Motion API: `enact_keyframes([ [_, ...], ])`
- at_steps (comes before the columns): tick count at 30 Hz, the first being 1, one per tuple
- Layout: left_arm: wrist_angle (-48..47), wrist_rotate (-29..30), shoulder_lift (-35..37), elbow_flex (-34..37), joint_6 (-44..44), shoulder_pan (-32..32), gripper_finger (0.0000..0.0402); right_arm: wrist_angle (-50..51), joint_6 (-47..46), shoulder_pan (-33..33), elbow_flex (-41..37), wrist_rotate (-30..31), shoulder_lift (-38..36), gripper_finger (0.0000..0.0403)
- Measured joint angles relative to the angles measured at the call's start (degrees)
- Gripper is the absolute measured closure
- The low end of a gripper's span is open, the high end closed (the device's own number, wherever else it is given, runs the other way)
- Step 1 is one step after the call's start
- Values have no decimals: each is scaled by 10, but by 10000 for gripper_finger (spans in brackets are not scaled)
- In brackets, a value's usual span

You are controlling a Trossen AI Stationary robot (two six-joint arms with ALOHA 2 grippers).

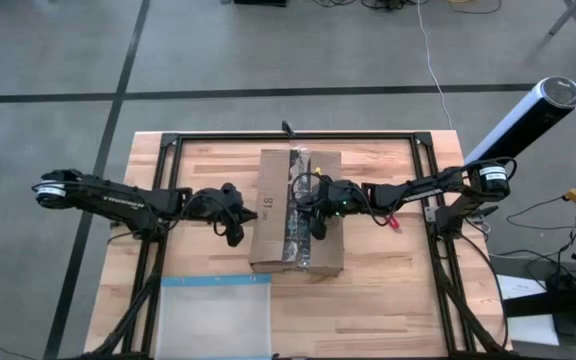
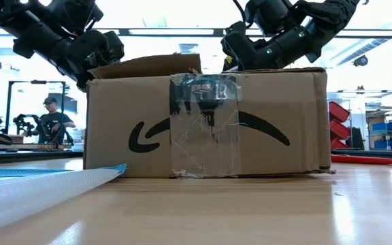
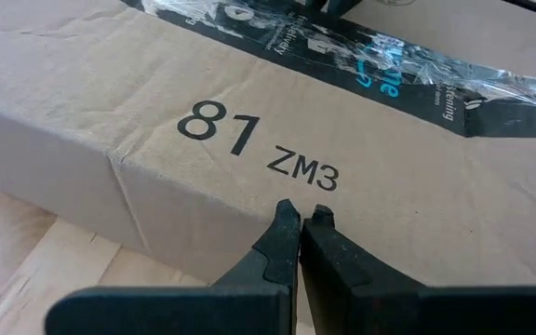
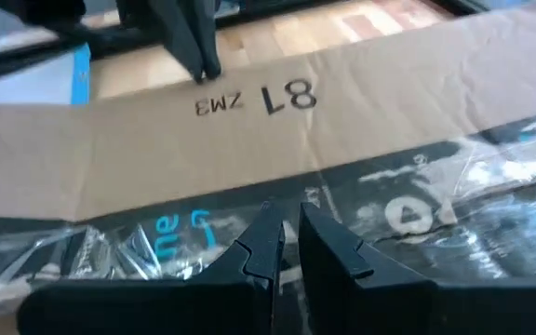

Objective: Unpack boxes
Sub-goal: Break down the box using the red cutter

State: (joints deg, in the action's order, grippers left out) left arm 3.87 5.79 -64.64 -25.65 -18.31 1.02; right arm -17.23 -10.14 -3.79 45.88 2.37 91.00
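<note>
The box [image 1: 298, 210] is barely begun, its tape [image 1: 301, 205] mostly intact; right gripper [image 1: 317, 226] nearly closed over the tape, left gripper [image 1: 234, 232] pinched together at the box's side

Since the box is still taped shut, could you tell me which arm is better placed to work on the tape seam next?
Probably the right: its hand hovers directly over the tape strip on the box, while the left hand sits beside the box's edge, off the seam.
</note>
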Motion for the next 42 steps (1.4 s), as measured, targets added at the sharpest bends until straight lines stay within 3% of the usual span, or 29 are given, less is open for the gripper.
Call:
enact_keyframes([
  [9, 8, -8, -8, 0, 7, 0, 402, 111, 7, -15, 7, 6, -1, 380],
  [23, 42, -14, -14, 2, 14, 0, 402, 97, -2, -15, 16, 1, -1, 380],
  [35, 141, -70, -85, 0, 33, 0, 402, 88, 10, -15, 52, -14, -1, 380],
  [42, 130, -73, -101, -20, 43, 2, 402, 86, 23, -15, 86, -14, -1, 380],
])
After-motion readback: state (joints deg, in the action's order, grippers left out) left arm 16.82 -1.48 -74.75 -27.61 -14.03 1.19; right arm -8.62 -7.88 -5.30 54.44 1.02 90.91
